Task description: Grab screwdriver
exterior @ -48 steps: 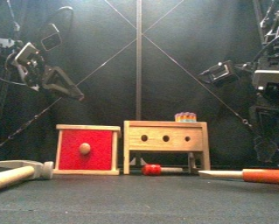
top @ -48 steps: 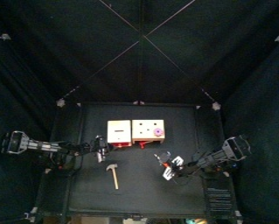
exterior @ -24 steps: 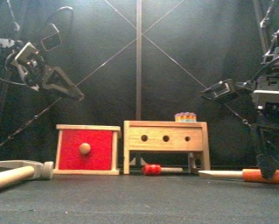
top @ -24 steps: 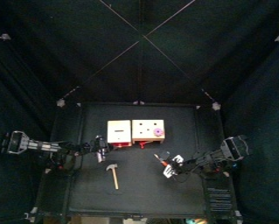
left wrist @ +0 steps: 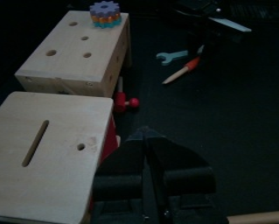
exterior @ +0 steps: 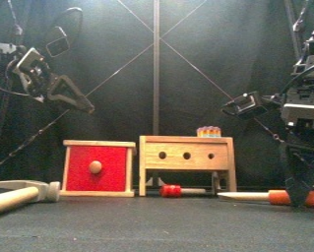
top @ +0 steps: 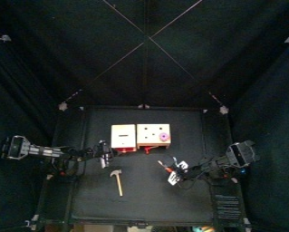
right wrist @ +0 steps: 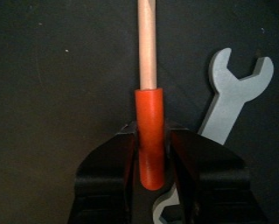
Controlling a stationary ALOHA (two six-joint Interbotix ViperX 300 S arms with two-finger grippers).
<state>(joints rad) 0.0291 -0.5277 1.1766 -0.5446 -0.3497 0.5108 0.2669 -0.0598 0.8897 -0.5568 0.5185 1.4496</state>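
Note:
The screwdriver (right wrist: 149, 112) has a red handle and a pale thin shaft, and lies flat on the black table at the right front. It also shows in the front view (exterior: 258, 196) and the left wrist view (left wrist: 183, 72). My right gripper (right wrist: 149, 147) is down at the table, its jaws tight on either side of the red handle. It shows in the front view (exterior: 304, 189) and the top view (top: 179, 172). My left gripper (left wrist: 165, 156) (top: 101, 156) is shut and empty. It hangs raised at the left (exterior: 65, 94), beside the boxes.
A grey wrench (right wrist: 232, 94) lies right next to the screwdriver. A wooden-handled hammer (exterior: 15, 200) lies front left (top: 114, 178). A red-fronted box (exterior: 97, 167) and a wooden box with holes (exterior: 186, 155), with a purple gear (exterior: 210, 130) on top, stand mid-table. A small red peg (exterior: 172, 190) lies before them.
My right gripper has come down from above the table onto the screwdriver's red handle. The left arm has not moved.

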